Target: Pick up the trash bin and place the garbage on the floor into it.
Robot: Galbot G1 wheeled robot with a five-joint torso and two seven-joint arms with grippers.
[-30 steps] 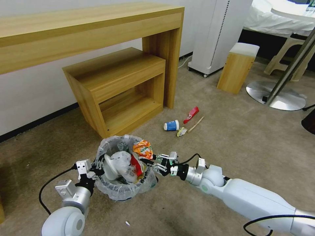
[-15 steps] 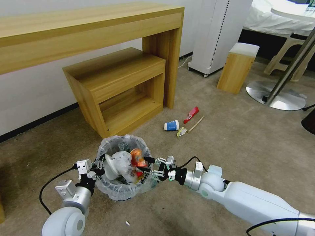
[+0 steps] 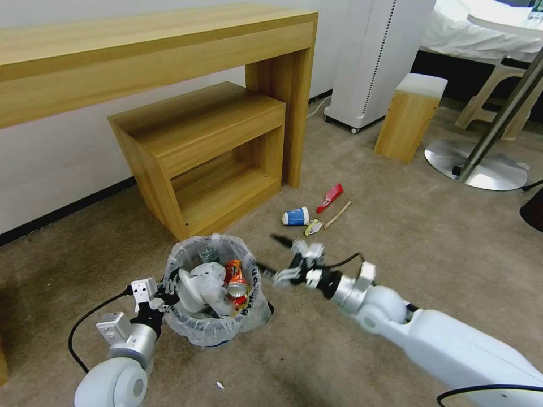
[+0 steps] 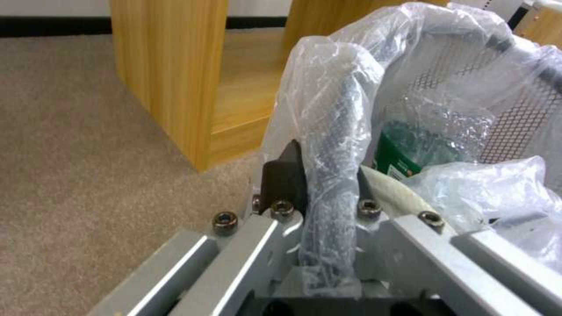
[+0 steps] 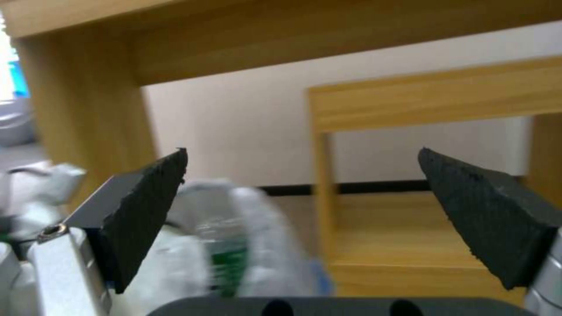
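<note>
Orange can has just dropped into the small black mesh trash bin with clear liner; right claw backs off wide and empty, left claw stays clamped on the bin rim, blue-white cup still on the carpet.

open carpet right of bin | wooden shelf blocks behind
</note>
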